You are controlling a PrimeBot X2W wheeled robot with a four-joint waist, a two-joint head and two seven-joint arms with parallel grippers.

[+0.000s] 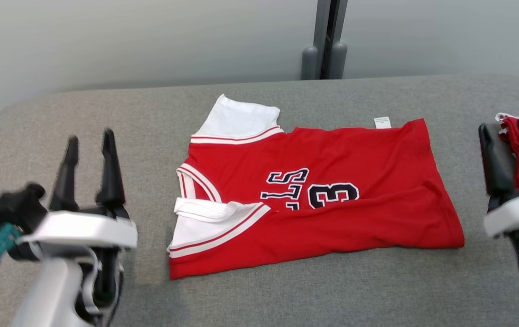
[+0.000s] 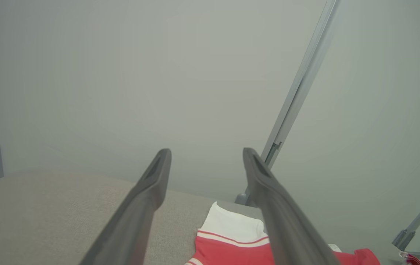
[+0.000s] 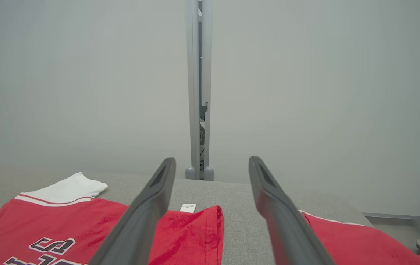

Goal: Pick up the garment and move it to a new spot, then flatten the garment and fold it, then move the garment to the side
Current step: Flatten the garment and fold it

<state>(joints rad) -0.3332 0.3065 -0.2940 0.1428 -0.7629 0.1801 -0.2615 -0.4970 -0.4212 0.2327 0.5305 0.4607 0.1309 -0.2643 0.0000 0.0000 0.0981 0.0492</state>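
The left gripper has its two fingers spread wide apart, holding and touching nothing above the grey table. To its right, close by but clear of it, the red jersey lies folded flat, white sleeves at the left end. The right gripper is also spread wide and empty, with the jersey's hem to its left. Just beyond its fingers sits a stack of red clothes.

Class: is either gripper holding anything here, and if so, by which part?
Nothing is held. The left gripper and right gripper are open, off to each side of the red jersey.
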